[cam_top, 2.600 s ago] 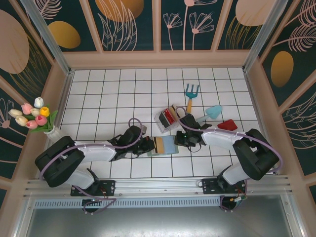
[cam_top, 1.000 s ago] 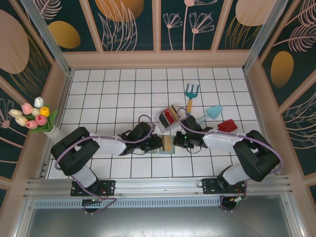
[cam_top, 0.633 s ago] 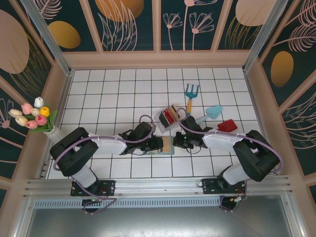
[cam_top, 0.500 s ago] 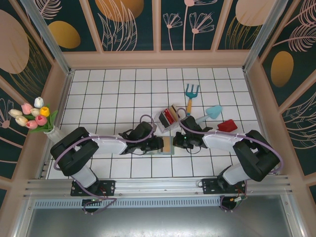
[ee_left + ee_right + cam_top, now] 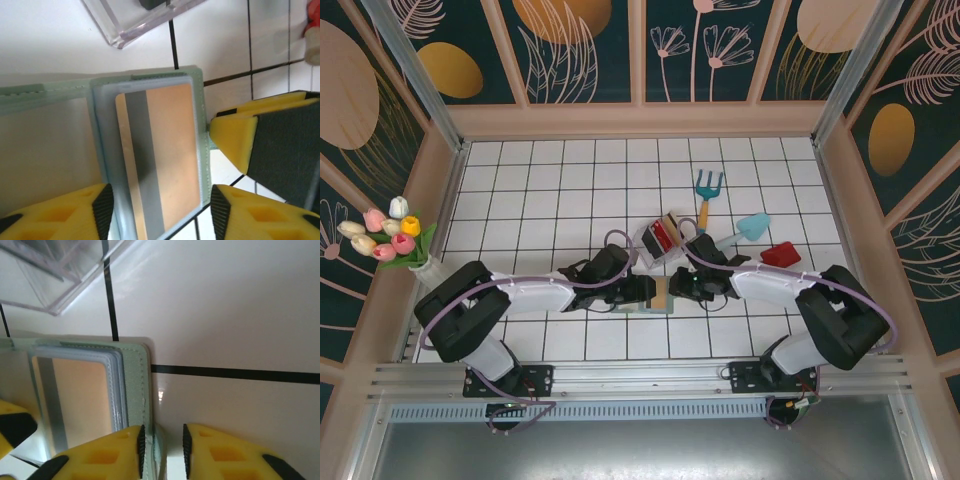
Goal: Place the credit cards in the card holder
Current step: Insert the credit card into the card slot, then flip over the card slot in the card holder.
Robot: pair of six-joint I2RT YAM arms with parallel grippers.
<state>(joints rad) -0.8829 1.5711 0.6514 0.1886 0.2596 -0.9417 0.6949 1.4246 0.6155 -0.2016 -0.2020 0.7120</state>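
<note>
The grey-green card holder (image 5: 667, 303) lies open on the tiles between both grippers. A yellow-tan credit card (image 5: 170, 160) with a grey stripe rests on its pale blue pocket, also seen in the right wrist view (image 5: 82, 400). My left gripper (image 5: 161, 215) is open, its pads straddling the card's near end without touching it. My right gripper (image 5: 162, 450) has its jaws narrowly apart around the card holder's right edge (image 5: 137, 375); the edge touches one pad and a gap shows at the other. Red and black cards sit in the clear tray (image 5: 658, 237).
The clear tray's corner (image 5: 145, 20) lies just beyond the card holder. A garden fork (image 5: 708, 188), a blue trowel (image 5: 750, 227) and a red object (image 5: 780, 254) lie at the right. A tulip bunch (image 5: 385, 235) stands at the left wall.
My left gripper has moved right over the card holder and the tan card now lies on its right half. The right gripper barely moved. Little differs over the last half second.
</note>
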